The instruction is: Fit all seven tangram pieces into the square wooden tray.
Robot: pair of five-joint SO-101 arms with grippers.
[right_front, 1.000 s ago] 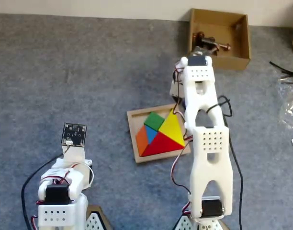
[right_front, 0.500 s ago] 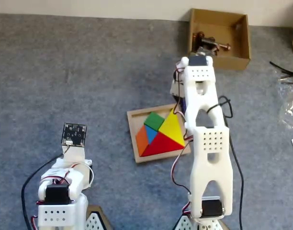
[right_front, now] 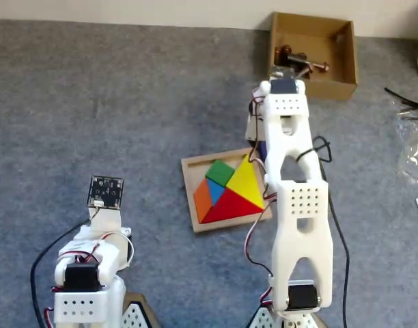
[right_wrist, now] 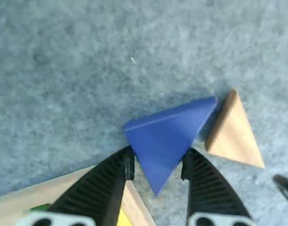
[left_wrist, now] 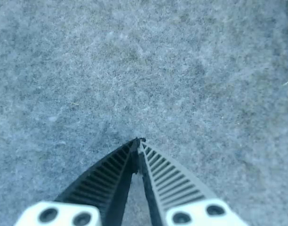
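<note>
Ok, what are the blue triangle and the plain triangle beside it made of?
The blue triangle is probably wood under smooth, opaque matte paint; no grain shows, so plastic is possible. The plain triangle looks like unfinished light wood, pale tan, the same tone as the tray rim.

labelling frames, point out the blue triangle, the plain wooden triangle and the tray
blue triangle [right_wrist: 167, 136], right wrist view, centre of its top face
plain wooden triangle [right_wrist: 233, 132], right wrist view, centre of its face
tray [right_front: 190, 193], high view, left rim

Fuzzy grey felt cloth [right_front: 93, 89] underlies a pale wooden tray [right_front: 188, 191] and smooth matt blue triangle [right_wrist: 165, 136].
</note>
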